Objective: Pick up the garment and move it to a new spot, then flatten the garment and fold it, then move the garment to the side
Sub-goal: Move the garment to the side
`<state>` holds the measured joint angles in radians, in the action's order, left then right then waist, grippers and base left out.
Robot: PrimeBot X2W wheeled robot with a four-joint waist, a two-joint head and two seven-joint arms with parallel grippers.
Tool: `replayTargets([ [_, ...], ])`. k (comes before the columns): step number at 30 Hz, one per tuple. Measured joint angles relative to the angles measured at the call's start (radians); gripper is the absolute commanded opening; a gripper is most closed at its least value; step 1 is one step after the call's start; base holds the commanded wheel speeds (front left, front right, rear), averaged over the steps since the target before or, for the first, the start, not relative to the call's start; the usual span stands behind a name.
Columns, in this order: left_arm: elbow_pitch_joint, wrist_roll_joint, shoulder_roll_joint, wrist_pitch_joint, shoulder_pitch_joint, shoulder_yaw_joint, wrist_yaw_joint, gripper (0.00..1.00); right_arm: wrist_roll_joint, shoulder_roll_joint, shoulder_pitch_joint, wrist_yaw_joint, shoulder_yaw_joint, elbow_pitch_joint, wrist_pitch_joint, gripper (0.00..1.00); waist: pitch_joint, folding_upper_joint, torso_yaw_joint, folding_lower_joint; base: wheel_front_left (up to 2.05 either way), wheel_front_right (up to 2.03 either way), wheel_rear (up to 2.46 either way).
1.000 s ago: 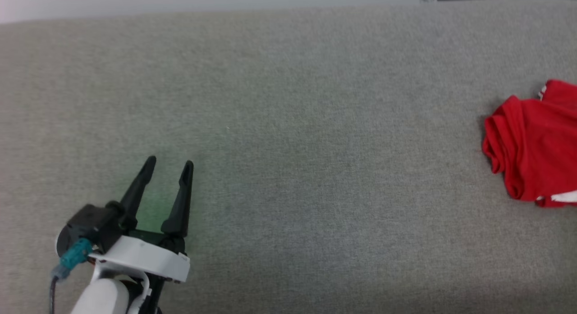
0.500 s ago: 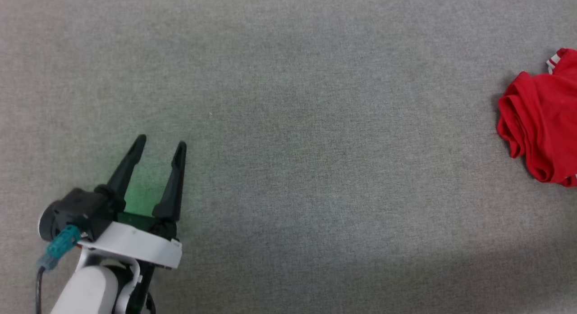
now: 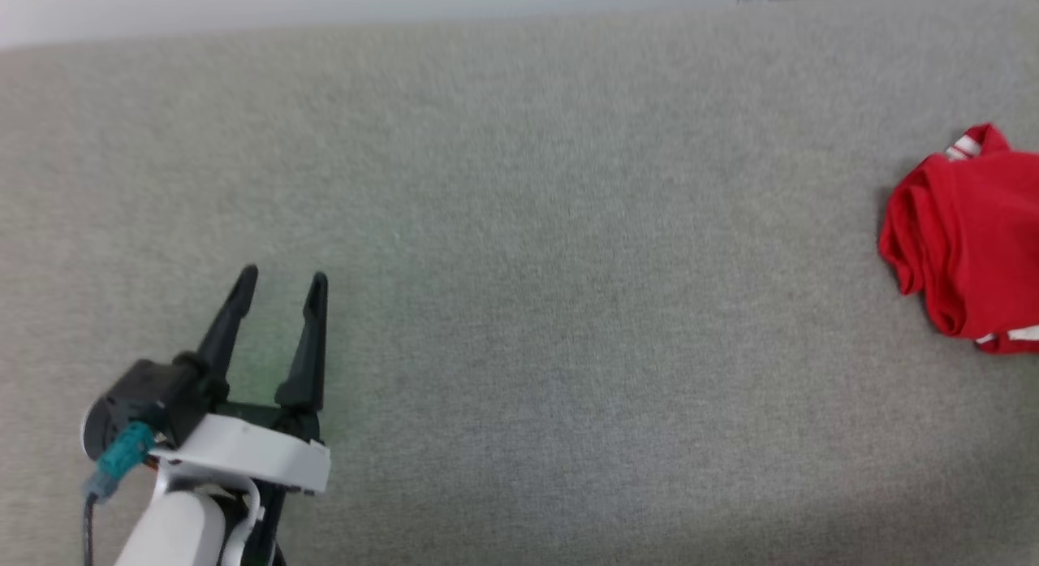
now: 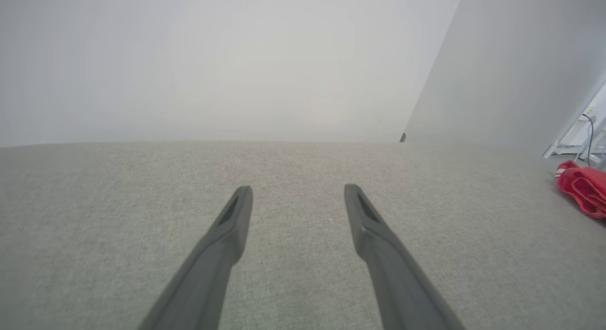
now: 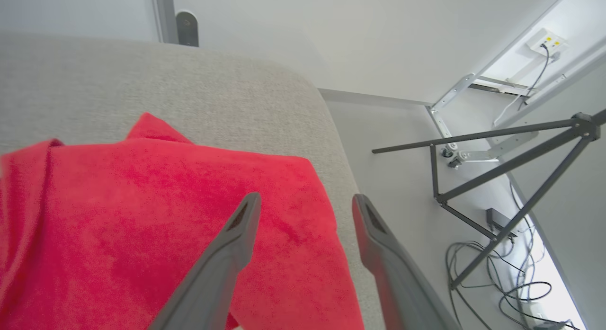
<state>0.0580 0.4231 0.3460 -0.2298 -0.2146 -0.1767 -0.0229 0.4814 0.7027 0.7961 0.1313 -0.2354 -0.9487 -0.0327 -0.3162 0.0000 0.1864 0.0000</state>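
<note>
The garment (image 3: 970, 241) lies bunched at the far right of the grey table, red with a bit of white striped trim; it also shows as a small red heap (image 4: 584, 190) in the left wrist view. My left gripper (image 3: 282, 278) hovers open and empty over the table's lower left, far from the garment; its fingers (image 4: 232, 226) stand wide apart. My right gripper (image 5: 305, 200) is open just above the garment (image 5: 156, 226), which lies at the table's right edge; nothing is between its fingers (image 5: 239, 228).
The grey fabric-covered table (image 3: 528, 265) spreads wide between left gripper and garment. Its rounded right edge (image 5: 338, 145) drops to a pale floor with a black tripod (image 5: 511, 164) and cables (image 5: 497, 273). A white wall stands behind the table.
The head camera has shifted, so the whole picture slid. The left gripper stays open in the same pose. The garment rests bunched at the right as before.
</note>
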Motion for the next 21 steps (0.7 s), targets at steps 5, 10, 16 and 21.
replayTargets([
  [5,0.057,0.01,-0.007,-0.013,0.039,0.005,-0.003,1.0,0.022,-0.057,-0.036,0.0,-0.056,0.04,0.025,1.0,0.076,0.0,-0.018,0.0,0.0,0.0,0.0],
  [10,0.096,0.02,-0.007,-0.022,0.081,0.014,-0.012,1.0,0.049,-0.121,-0.102,0.0,-0.097,0.088,0.073,1.0,0.151,0.0,-0.046,0.0,0.0,0.0,0.0],
  [16,0.141,0.022,0.006,-0.026,0.117,0.025,-0.021,1.0,0.057,-0.195,-0.184,0.0,-0.117,0.14,0.153,1.0,0.233,0.0001,-0.084,0.0,0.0,0.0,0.0],
  [21,0.153,0.021,0.016,-0.027,0.137,0.031,-0.022,1.0,0.063,-0.241,-0.24,0.0,-0.12,0.18,0.197,1.0,0.28,0.0,-0.107,0.0,0.0,0.0,0.0],
])
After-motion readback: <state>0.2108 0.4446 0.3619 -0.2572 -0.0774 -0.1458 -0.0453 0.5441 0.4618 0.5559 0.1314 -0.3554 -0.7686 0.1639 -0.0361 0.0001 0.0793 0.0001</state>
